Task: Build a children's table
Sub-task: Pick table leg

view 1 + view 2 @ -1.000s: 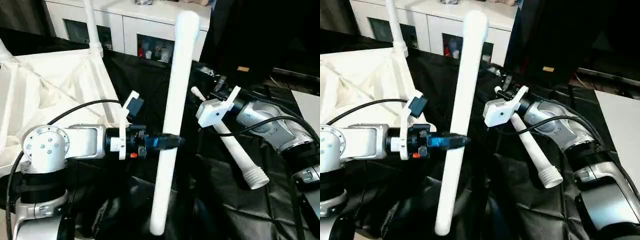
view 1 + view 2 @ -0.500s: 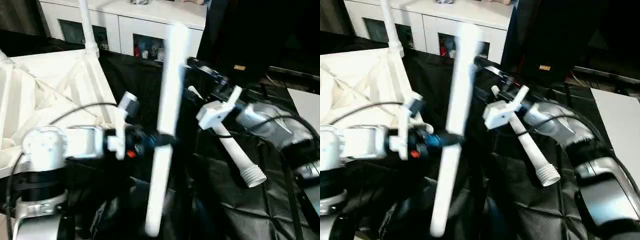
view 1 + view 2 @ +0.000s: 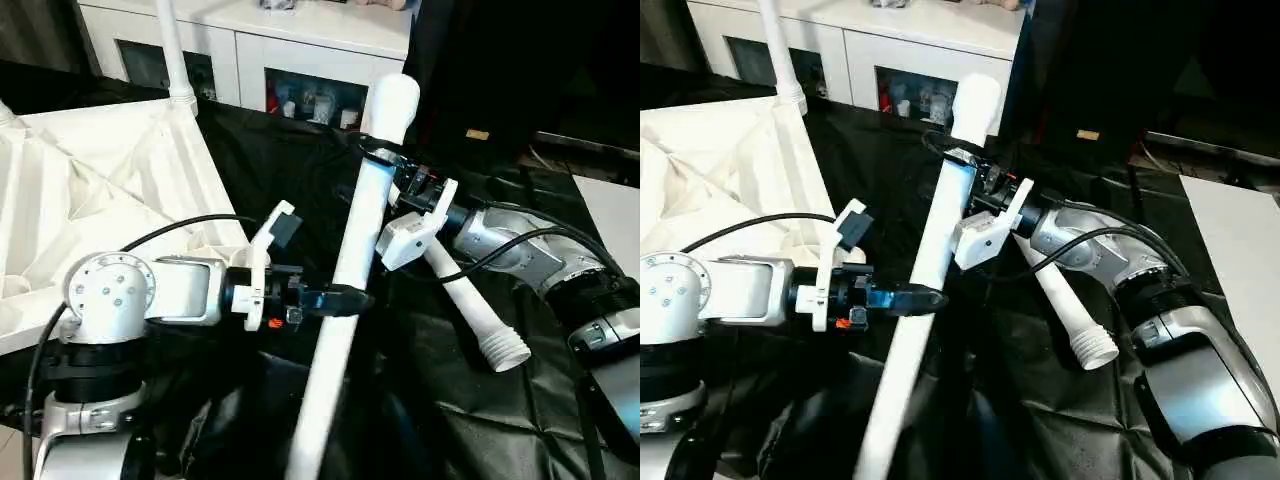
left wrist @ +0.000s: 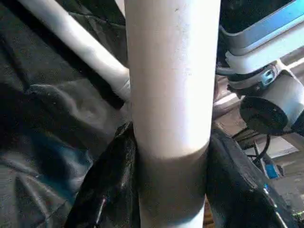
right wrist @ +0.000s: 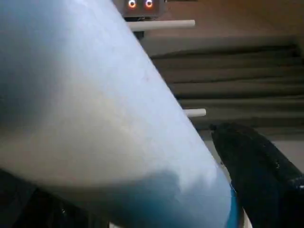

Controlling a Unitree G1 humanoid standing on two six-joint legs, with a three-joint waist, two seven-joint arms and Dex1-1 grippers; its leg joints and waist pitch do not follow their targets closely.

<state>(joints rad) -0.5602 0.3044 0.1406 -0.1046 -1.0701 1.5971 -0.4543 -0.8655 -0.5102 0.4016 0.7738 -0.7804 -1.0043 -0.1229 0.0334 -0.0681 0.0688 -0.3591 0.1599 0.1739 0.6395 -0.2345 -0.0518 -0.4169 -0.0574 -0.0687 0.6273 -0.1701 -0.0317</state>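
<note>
The table leg point(image 3: 350, 270) slants over the black cloth, clenched mid-length by the left end effector point(image 3: 345, 298) — the right end effector point(image 3: 383, 160), a second ago apart, now brackets its upper part, grip unclear — likely a handover.

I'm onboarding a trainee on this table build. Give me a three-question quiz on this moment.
1. True or false: the left gripper is shut on the slanting leg.
2. Where is the right gripper? A) at that leg's upper end B) on the tabletop
3. What lies on the black cloth, showing a threaded end?

Key: 1 true. 2 A. 3 the spare leg.
</note>
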